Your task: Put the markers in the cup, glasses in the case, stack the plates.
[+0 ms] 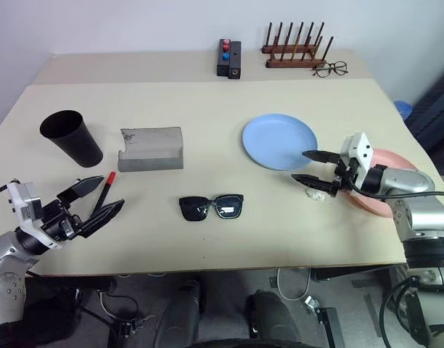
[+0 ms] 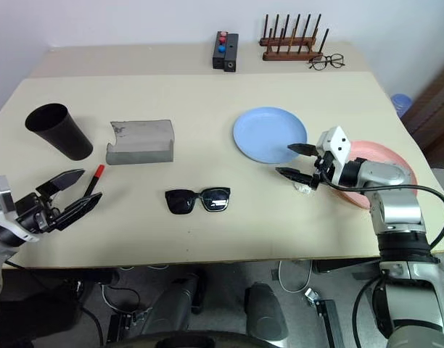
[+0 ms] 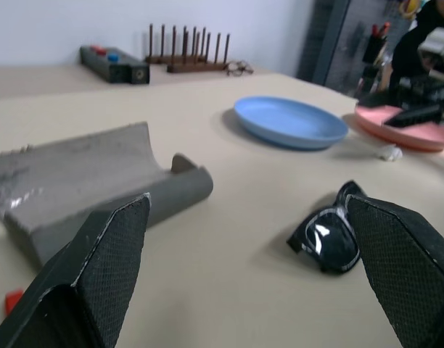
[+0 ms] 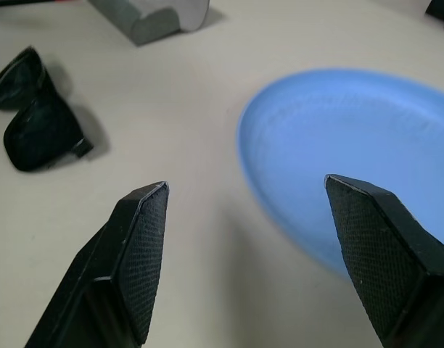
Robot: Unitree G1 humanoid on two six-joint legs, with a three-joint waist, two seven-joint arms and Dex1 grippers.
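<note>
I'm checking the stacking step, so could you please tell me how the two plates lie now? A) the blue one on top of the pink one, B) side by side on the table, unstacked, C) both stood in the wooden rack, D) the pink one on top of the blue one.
B: the blue plate and the pink plate lie flat, unstacked, on the table.

Wooden peg rack [image 1: 293, 49], wire-framed spectacles [image 1: 331, 69], black button box [image 1: 229, 58]

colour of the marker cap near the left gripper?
Red cap, clearest in the left eye view.
</note>
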